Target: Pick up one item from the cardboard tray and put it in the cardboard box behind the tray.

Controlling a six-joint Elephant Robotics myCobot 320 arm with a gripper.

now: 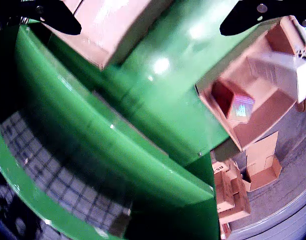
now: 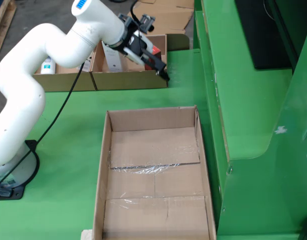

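No text, brand or number can be read in either view. In the fixed view, a white bottle [image 2: 48, 65] in the cardboard tray [image 2: 124, 80] left of the gripper carries a blue label, too small to read. In the gripper view, a flat box [image 1: 220, 168] shows dark marks, perhaps print, blurred beyond reading.

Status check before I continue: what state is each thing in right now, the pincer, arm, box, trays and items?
pincer: open, holding nothing.
arm: reaching out, tip by the right tray's front right corner in the fixed view.
large box: open-topped, empty.
right tray: upright, items inside.
white bottle: sitting in the left tray.
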